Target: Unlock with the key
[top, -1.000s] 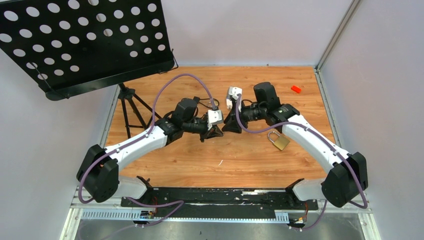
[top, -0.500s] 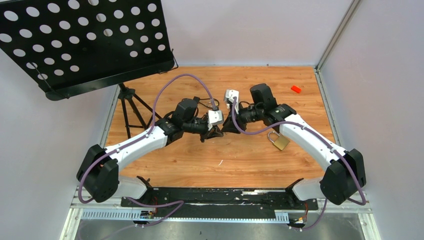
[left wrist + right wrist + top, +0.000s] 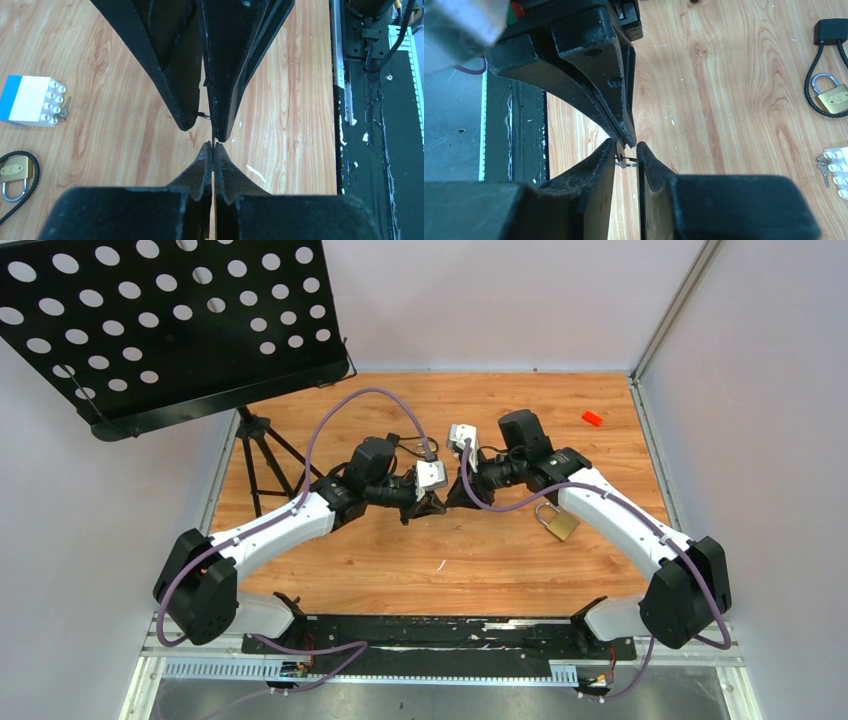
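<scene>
My two grippers meet tip to tip over the middle of the wooden table. The left gripper point(image 3: 432, 504) point(image 3: 214, 145) is shut on the key, whose thin blade is pinched between its tips. In the right wrist view the key's point(image 3: 620, 152) round grey head and wire ring stick out between the fingers of my right gripper point(image 3: 626, 146) point(image 3: 455, 498). Those fingers stand narrowly apart. The head lies against one finger, with a gap to the other. A brass padlock point(image 3: 558, 523) lies on the table under the right forearm.
A small brass padlock point(image 3: 831, 97) point(image 3: 12, 170) ringed by a black cable lies beside a white and blue block point(image 3: 30, 100) with spare keys point(image 3: 822, 167). A red piece point(image 3: 592, 418) sits far right. A perforated black stand point(image 3: 170, 320) on a tripod fills the far left.
My right gripper has shifted a little left onto the key's head, and its jaws have narrowed. The left arm has stayed still, shut on the key.
</scene>
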Robot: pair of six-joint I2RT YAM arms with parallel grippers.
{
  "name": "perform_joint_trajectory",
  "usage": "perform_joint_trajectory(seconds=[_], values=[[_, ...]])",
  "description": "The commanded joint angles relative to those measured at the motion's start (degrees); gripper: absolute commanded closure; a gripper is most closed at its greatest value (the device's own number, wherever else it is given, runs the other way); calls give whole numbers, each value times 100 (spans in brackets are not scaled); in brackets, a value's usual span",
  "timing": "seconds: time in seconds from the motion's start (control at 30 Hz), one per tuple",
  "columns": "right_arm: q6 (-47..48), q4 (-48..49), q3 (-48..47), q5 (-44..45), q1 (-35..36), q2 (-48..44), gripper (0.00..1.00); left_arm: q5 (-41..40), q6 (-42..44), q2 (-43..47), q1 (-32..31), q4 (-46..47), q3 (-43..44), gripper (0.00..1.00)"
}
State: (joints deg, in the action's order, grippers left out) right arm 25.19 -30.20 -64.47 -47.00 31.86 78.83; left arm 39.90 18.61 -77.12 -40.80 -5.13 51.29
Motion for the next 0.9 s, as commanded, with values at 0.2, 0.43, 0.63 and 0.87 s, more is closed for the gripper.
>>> perform_joint_trajectory(seconds=[0.2,0.43,0.63,0.87], values=[[198,-51,-80,-28,41,86,87,28,116,202,-26,108,13,100],[292,-142,-42,-11,48,118,87,0,111,218,-30,120,9,100],[367,-186,-22,15,42,118,88,26,93,245,-25,169,-8,100],[475,-256,-26,78,44,36,100,122,115,315,-25,295,-107,100]])
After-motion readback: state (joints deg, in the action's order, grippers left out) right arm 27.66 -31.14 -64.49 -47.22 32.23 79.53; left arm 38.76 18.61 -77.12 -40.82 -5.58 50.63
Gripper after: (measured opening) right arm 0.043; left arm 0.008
